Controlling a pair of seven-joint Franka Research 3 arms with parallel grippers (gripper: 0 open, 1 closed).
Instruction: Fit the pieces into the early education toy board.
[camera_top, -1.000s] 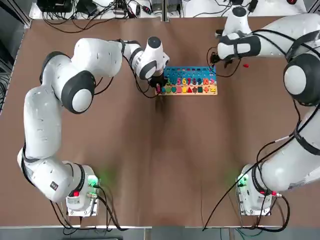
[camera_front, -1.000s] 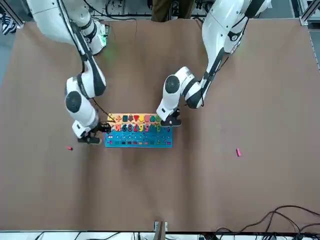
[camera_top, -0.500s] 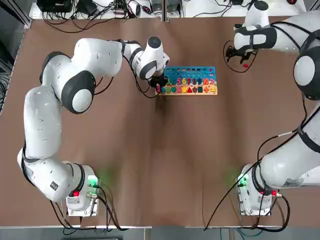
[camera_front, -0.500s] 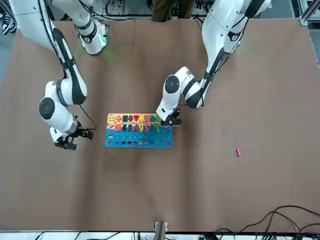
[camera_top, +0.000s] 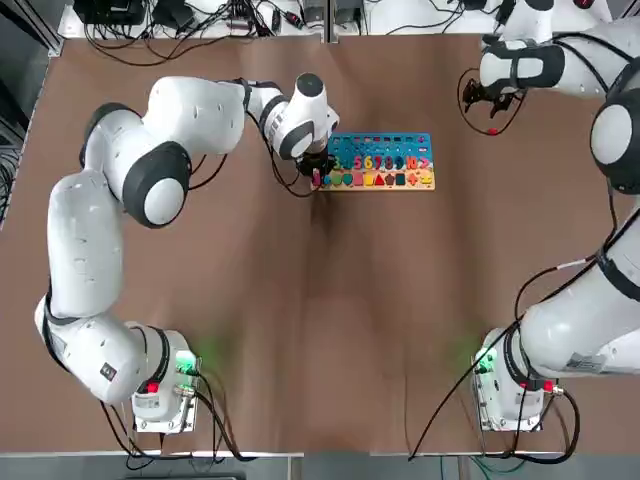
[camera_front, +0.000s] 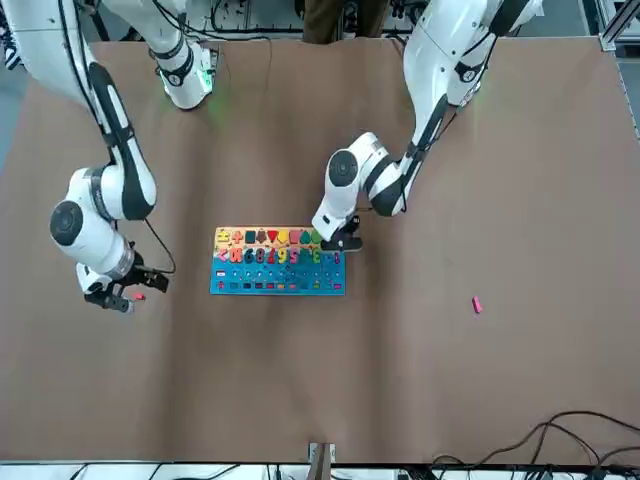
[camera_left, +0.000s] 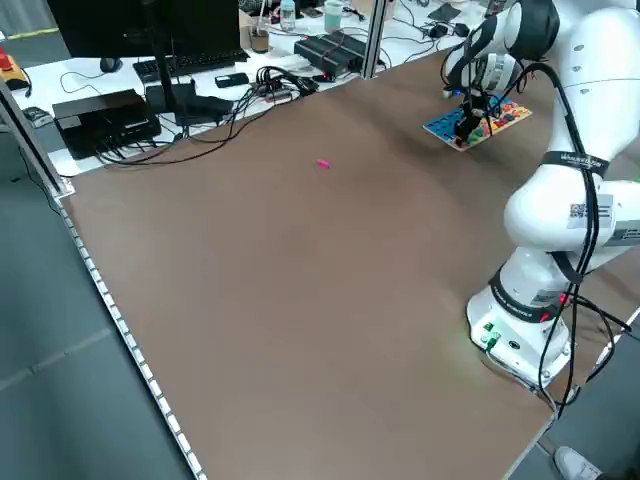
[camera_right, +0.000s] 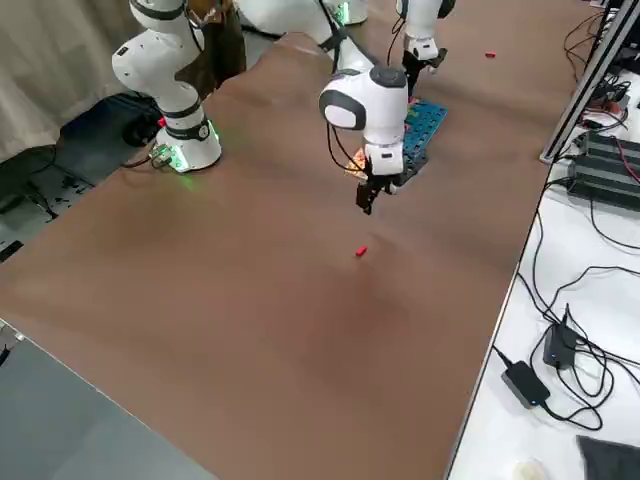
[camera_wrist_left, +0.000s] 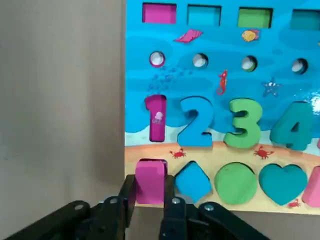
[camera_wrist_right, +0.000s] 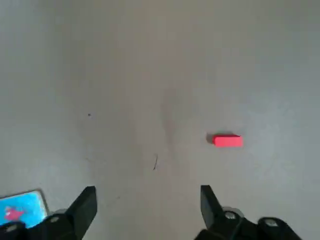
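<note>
The early education toy board (camera_top: 380, 141) lies at the table's far middle, blue with numerals above a tan strip of shapes. My left gripper (camera_top: 316, 172) sits at the board's left end, shut on a pink piece (camera_wrist_left: 150, 175) that stands at the first slot of the tan strip. My right gripper (camera_top: 493, 100) hovers far right of the board, open, just beside a small red piece (camera_top: 492, 130) on the table. In the right wrist view the red piece (camera_wrist_right: 228, 140) lies ahead of the spread fingers (camera_wrist_right: 85, 205), off to one side.
A second pink piece (camera_front: 476, 305) lies alone on the brown table on my left side, well away from the board (camera_front: 280, 285). Cables and electronics line the far table edge (camera_left: 200, 100).
My right arm swung away from the board's right end, out to the far right over the red piece. The left gripper stayed put on the pink piece.
</note>
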